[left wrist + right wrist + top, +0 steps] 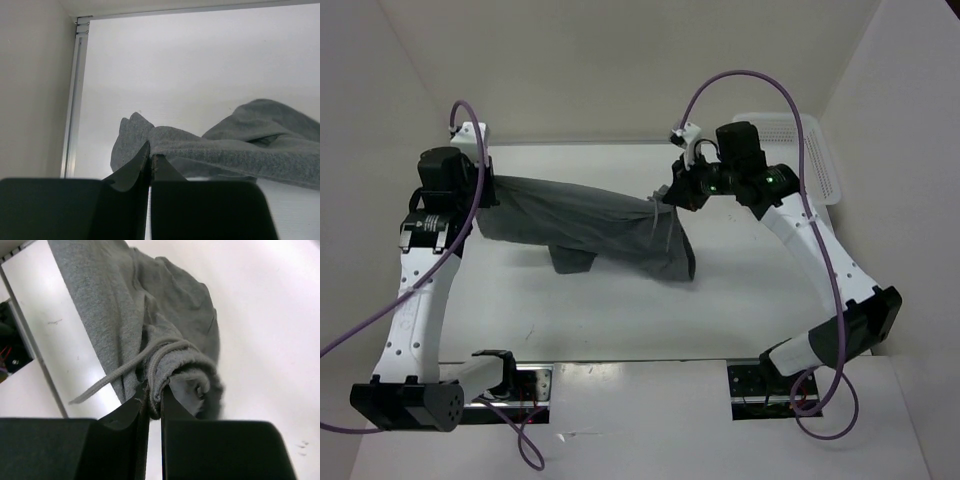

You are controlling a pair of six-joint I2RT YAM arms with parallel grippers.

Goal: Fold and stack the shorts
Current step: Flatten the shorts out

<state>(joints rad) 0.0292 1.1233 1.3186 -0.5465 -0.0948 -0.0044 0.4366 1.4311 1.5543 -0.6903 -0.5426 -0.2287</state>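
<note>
Right arm (802, 228) partly hides probable basket (823, 160) near shorts (590, 220).

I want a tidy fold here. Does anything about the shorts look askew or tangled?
The shorts hang stretched between the left pincer and right pincer, sagging unevenly: part of it droops lower near the middle. The drawstring dangles loose beside the right pincer, where the fabric is bunched.

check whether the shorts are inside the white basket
No, the shorts are stretched between the left gripper and the right gripper, well clear of the basket at the far right.
</note>
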